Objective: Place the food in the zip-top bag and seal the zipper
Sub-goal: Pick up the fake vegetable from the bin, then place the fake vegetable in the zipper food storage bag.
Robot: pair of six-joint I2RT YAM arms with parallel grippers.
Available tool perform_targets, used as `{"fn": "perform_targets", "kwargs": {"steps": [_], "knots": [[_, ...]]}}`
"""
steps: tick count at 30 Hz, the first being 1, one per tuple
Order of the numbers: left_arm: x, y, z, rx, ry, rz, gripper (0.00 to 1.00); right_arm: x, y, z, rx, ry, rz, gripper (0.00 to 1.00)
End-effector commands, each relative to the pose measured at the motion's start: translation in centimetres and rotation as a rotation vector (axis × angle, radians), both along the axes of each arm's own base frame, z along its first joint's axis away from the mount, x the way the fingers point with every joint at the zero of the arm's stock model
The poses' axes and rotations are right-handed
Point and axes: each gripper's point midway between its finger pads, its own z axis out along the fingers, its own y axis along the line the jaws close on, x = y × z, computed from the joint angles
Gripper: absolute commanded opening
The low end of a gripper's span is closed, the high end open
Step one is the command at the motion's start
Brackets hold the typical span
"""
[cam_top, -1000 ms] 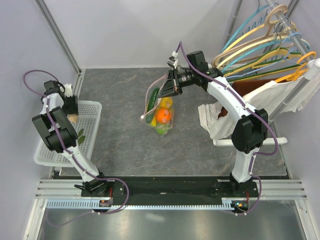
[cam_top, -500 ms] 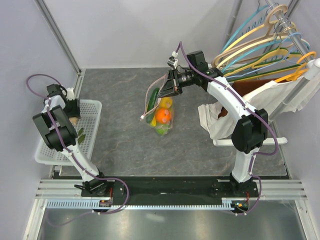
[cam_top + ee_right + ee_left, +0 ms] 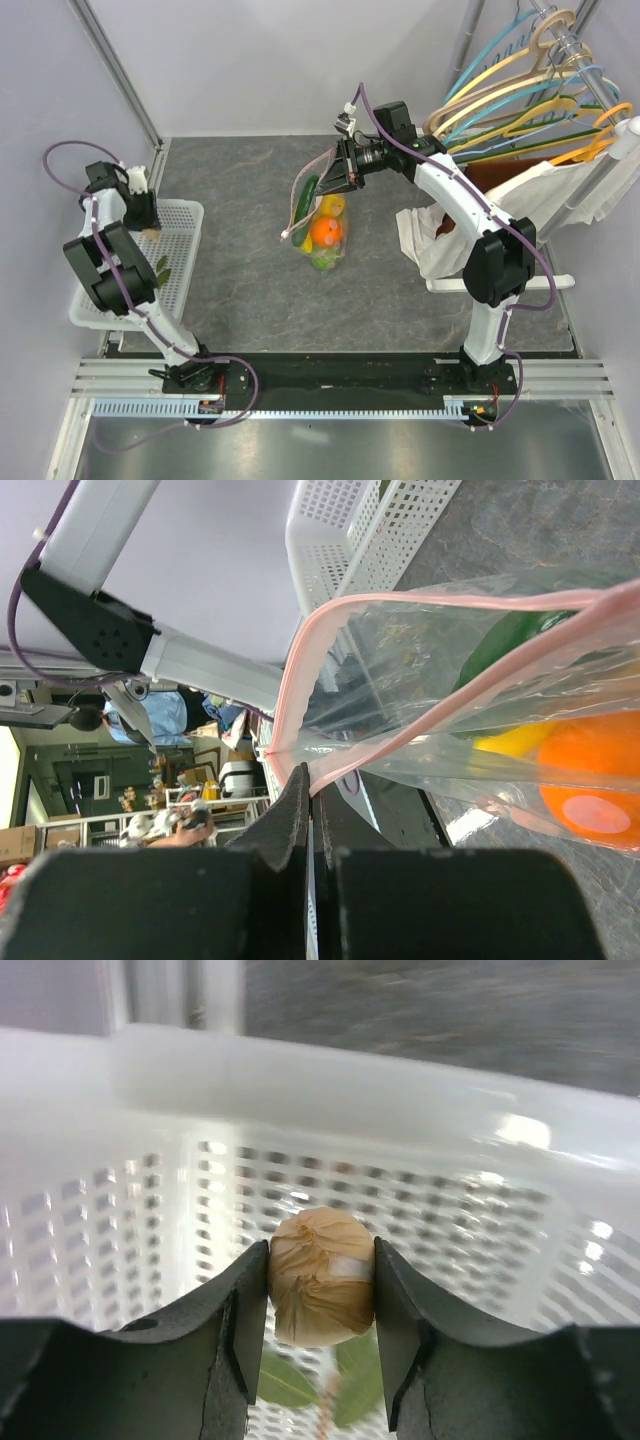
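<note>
The clear zip-top bag [image 3: 318,215] hangs open above the table's middle, with orange [image 3: 326,232], yellow and green food inside. My right gripper [image 3: 345,172] is shut on the bag's pink zipper strip [image 3: 330,770] at its upper edge and holds the mouth up; the strip and orange piece [image 3: 590,795] show in the right wrist view. My left gripper [image 3: 143,215] is over the white mesh basket [image 3: 190,262] at the left, shut on a small tan, papery round piece [image 3: 321,1277] held between its fingers [image 3: 245,1320].
Green leaves [image 3: 345,1378] lie on the basket floor below the held piece. A rack of coloured hangers [image 3: 540,95] and white cloth [image 3: 440,235] stand at the right. The enclosure walls sit close behind the basket.
The left gripper has shifted slightly to the right over the basket's far end. The right arm and bag have not moved.
</note>
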Motion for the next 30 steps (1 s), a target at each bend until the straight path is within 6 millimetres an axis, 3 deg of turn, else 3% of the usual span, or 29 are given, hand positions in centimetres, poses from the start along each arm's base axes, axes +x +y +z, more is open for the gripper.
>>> {"fn": "perform_targets", "kwargs": {"steps": [1, 2, 3, 5, 6, 8, 9, 11, 14, 20, 24, 30], "knots": [[1.7, -7.0, 12.9, -0.136, -0.283, -0.171, 0.48, -0.7, 0.0, 2.1, 0.050, -0.052, 0.032, 0.00], [2.0, -8.7, 15.7, -0.153, -0.338, -0.225, 0.48, -0.7, 0.0, 2.0, 0.048, -0.051, 0.033, 0.00], [2.2, -12.8, 17.9, -0.230, -0.388, -0.333, 0.49, -0.7, 0.1, 1.9, 0.046, -0.048, 0.033, 0.00], [0.6, -17.6, 23.4, -0.267, -0.475, -0.449, 0.50, -0.6, 0.1, 2.0, 0.048, -0.056, 0.032, 0.00], [-0.4, -22.1, 25.3, -0.321, -0.508, -0.573, 0.50, -0.6, 0.1, 2.1, 0.049, -0.056, 0.030, 0.00], [-2.6, -26.8, 29.5, -0.341, -0.593, -0.692, 0.51, -0.6, 0.1, 2.3, 0.050, -0.060, 0.029, 0.00], [-4.2, -30.7, 30.8, -0.396, -0.609, -0.804, 0.52, -0.7, 0.1, 2.3, 0.050, -0.062, 0.031, 0.00], [-6.1, -34.4, 33.6, -0.470, -0.666, -0.886, 0.52, -0.8, 0.0, 2.3, 0.050, -0.060, 0.032, 0.00], [-8.6, -40.2, 34.8, -0.551, -0.670, -1.026, 0.52, -0.9, -0.1, 2.5, 0.054, -0.063, 0.033, 0.00], [-8.2, -45.6, 31.9, -0.508, -0.610, -1.112, 0.52, -1.3, -0.1, 2.9, 0.060, -0.067, 0.039, 0.00], [-6.8, -46.7, 30.2, -0.473, -0.585, -1.105, 0.52, -1.6, -0.3, 3.0, 0.061, -0.069, 0.038, 0.00], [-4.7, -46.1, 29.0, -0.408, -0.586, -1.030, 0.52, -1.9, -0.5, 3.3, 0.064, -0.072, 0.041, 0.00]]}}
